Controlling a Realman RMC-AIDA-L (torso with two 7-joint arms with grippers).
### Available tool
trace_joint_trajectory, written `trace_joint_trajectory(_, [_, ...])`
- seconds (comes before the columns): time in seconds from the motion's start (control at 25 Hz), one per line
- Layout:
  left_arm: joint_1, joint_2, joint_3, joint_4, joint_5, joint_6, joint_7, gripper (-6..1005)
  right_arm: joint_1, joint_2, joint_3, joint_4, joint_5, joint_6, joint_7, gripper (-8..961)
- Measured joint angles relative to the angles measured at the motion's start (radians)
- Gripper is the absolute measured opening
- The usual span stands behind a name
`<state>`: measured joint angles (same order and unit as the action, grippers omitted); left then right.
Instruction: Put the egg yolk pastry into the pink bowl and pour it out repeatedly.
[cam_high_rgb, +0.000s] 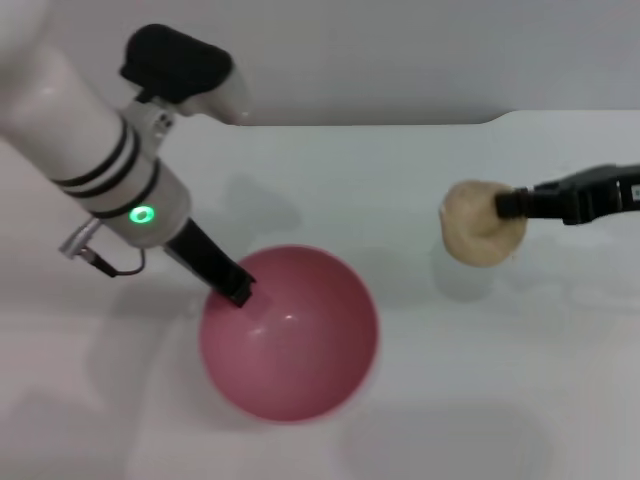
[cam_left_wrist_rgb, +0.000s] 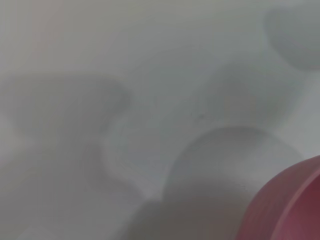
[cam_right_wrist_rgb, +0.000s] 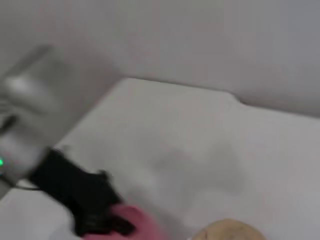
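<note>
The pink bowl (cam_high_rgb: 290, 335) sits on the white table at the front centre. My left gripper (cam_high_rgb: 236, 286) is shut on its rim at the bowl's left rear side. The bowl's edge also shows in the left wrist view (cam_left_wrist_rgb: 295, 205) and the right wrist view (cam_right_wrist_rgb: 137, 220). My right gripper (cam_high_rgb: 508, 205) comes in from the right and is shut on the egg yolk pastry (cam_high_rgb: 480, 222), a pale tan lumpy bun. It holds the pastry above the table, to the right of the bowl and apart from it. The pastry's top shows in the right wrist view (cam_right_wrist_rgb: 227, 231).
The white table (cam_high_rgb: 420, 400) ends at a back edge against a pale wall (cam_high_rgb: 400, 60). The pastry's shadow (cam_high_rgb: 460, 278) falls on the table below it. The left arm's white forearm (cam_high_rgb: 100, 160) reaches in from the upper left.
</note>
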<state>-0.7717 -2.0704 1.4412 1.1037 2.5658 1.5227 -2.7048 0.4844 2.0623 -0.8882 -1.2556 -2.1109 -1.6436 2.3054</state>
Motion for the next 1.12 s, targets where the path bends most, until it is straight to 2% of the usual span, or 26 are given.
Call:
trace_joint_trajectory(0.16, [-0.034,-0.003,0.07,-0.009,-0.03,-0.026,-0.057,-1,0.022,0.005,-0.063,-0.048,0.071,-0.048,-0.066,42])
trace_joint_trajectory(0.36, [-0.053,-0.006,0.101,-0.02,-0.072,-0.055,-0.09,-1,0.065,0.006,-0.246,-0.041,0.093,-0.045,-0.141,16])
trace_joint_trajectory(0.68, [-0.05,-0.004,0.1,-0.022,-0.115,-0.072,-0.095,0,0.116,0.009,-0.494,0.005,-0.012,0.069,-0.135,81])
trace_joint_trajectory(0.96, [-0.048,-0.002,0.098,-0.022,-0.116,-0.078,-0.092,0,0.109,0.012,-0.505,-0.042,-0.006,0.099,-0.125,174])
trace_joint_trajectory(1.04, [-0.04,0.0,0.098,-0.022,-0.116,-0.091,-0.087,0,0.106,0.013,-0.481,-0.051,-0.009,0.098,-0.093,208])
trace_joint_trajectory(1.12, [-0.027,0.004,0.097,-0.019,-0.116,-0.122,-0.084,0,0.1,0.012,-0.413,-0.052,-0.012,0.099,-0.044,242])
